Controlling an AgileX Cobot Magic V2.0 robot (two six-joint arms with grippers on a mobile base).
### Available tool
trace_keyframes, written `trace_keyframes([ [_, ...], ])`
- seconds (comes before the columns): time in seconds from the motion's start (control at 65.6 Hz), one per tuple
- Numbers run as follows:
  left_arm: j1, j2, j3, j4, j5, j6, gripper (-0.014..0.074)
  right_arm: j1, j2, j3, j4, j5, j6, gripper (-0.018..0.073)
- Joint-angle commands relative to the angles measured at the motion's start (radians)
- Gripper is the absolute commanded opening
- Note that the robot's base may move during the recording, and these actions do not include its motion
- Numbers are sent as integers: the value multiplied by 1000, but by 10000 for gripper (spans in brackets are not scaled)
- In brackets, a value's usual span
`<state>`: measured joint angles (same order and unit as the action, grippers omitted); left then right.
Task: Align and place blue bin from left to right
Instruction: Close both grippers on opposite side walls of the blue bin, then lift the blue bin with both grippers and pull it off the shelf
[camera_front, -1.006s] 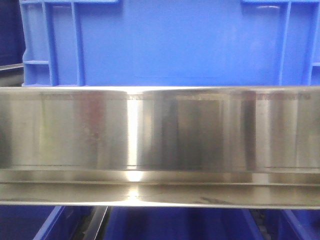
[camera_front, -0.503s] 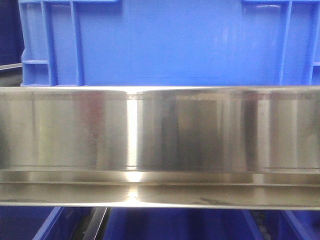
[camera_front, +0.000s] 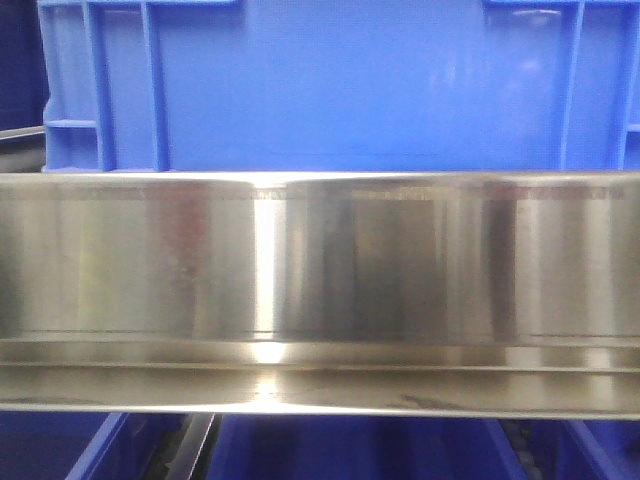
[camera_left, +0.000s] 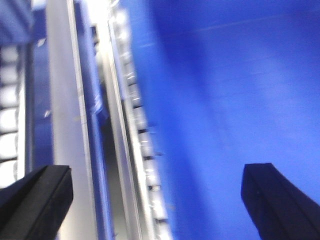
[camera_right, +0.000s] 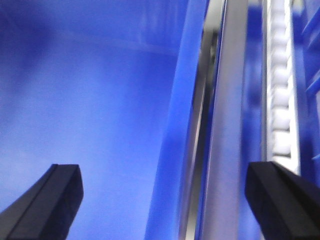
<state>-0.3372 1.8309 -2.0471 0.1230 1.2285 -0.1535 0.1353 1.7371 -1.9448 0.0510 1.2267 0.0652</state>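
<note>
The blue bin (camera_front: 340, 85) fills the top of the front view, its flat panel and vertical ribs rising behind a steel shelf rail (camera_front: 320, 260). In the left wrist view the bin's blue wall (camera_left: 235, 100) takes up the right half, and my left gripper (camera_left: 157, 200) is open, one black finger (camera_left: 37, 197) over the steel rail and the other over the blue wall. In the right wrist view the blue bin (camera_right: 90, 110) fills the left half. My right gripper (camera_right: 162, 200) is open, straddling the bin's edge and the rail beside it. Neither gripper holds anything.
A roller track (camera_left: 145, 150) runs alongside the bin in the left wrist view, and another roller track (camera_right: 281, 100) lies at the right in the right wrist view. Below the steel rail, more blue bins (camera_front: 350, 450) sit on a lower level. A darker bin (camera_front: 20, 60) stands at far left.
The front view has barely changed; reflections on the steel rail shifted slightly. The bin stays in the same place.
</note>
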Motion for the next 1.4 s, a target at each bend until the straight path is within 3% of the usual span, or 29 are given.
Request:
trace_keyframes([
  [0.0, 4, 19, -7, -7, -7, -7, 581, 1, 26, -7, -12, -6, 2, 559],
  [0.549, 4, 61, -7, -19, -7, -7, 581, 1, 93, -7, -10, -6, 3, 554],
  [0.655, 4, 61, -7, -19, -7, -7, 581, 1, 93, -7, -10, -6, 3, 461],
  [0.747, 4, 61, -7, -19, -7, -7, 554, 1, 93, -7, -10, -6, 3, 281],
  [0.838, 4, 61, -7, -19, -7, -7, 441, 1, 93, -7, -10, -6, 3, 90],
  [0.945, 4, 61, -8, -19, -7, -7, 177, 1, 93, -7, -10, -6, 3, -151],
  [1.006, 4, 61, -11, -30, -7, -7, -15, 1, 93, -7, -10, -6, 5, -157],
  [1.051, 4, 61, -11, -37, -7, -7, -109, 1, 93, -7, -10, -6, 5, -151],
  [1.386, 4, 61, -11, -69, -7, -7, -111, 1, 93, -7, 13, -6, 5, -152],
])
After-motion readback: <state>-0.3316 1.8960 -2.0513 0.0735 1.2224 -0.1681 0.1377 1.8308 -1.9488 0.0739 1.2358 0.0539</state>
